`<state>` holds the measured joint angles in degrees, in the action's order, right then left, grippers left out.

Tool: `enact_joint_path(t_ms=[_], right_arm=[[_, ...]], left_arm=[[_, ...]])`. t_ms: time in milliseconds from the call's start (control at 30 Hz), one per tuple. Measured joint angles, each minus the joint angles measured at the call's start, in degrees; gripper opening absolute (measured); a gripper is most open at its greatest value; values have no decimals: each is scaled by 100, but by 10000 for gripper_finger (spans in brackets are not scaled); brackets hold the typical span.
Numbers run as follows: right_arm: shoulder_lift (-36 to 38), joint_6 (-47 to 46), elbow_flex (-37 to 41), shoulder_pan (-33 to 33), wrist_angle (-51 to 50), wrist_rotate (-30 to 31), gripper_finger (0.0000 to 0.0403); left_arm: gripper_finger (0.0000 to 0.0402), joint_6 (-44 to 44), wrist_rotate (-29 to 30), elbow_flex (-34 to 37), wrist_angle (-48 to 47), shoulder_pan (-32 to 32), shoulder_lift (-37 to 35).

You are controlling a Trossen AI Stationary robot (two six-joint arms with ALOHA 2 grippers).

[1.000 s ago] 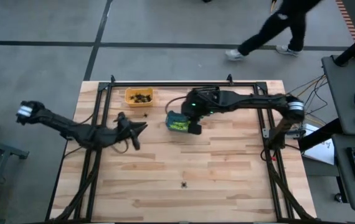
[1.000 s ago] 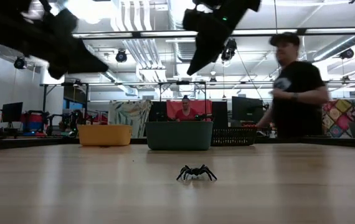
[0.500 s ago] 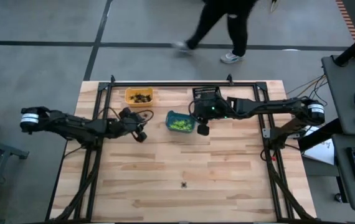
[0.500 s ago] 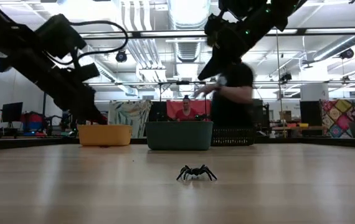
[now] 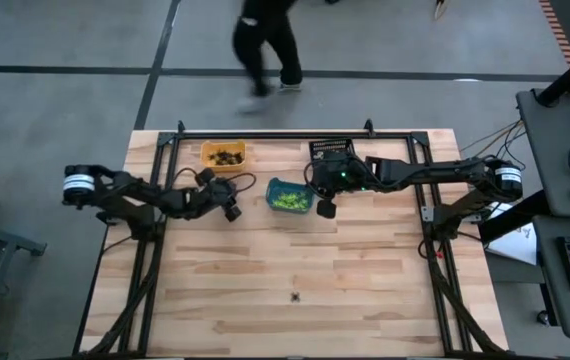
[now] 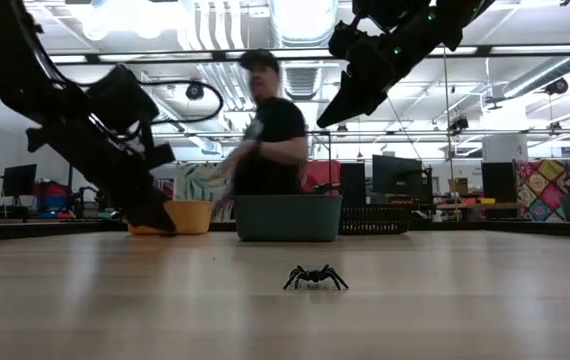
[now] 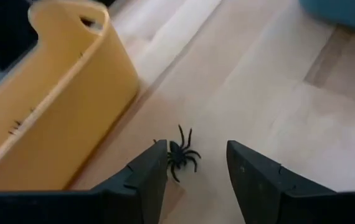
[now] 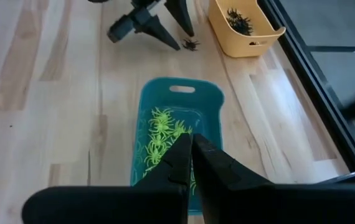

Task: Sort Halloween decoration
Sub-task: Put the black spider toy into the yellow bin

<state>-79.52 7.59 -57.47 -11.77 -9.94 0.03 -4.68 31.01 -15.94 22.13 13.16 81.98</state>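
Left gripper [image 7: 196, 180], jaws parted, is straddling a black spider [image 7: 181, 155] lying at the orange bin's [image 7: 53, 106] five o'clock; seemingly light and springy-legged, best pinched at the body.

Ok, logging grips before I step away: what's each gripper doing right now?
Left gripper: open, straddling a black spider beside the orange bin, not holding it.
Right gripper: closed, empty, above the teal bin.
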Motion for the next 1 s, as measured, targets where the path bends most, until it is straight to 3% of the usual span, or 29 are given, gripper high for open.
enact_joint_path(t_ms=[267,467,667,833,1000], right_arm=[[-4,-2,0,0,-1,0,9],[-9,84,0,0,9,2,9],[-11,96,0,0,44,2,9],[-11,97,0,0,44,2,9],[-13,96,0,0,44,2,9]], left_arm=[[144,-76,-259,-16,391,478,547],[93,-90,-387,-12,401,499,674],[12,-80,-375,13,301,506,569],[3,-84,-415,30,215,495,350],[0,-95,-1092,50,131,490,-142]])
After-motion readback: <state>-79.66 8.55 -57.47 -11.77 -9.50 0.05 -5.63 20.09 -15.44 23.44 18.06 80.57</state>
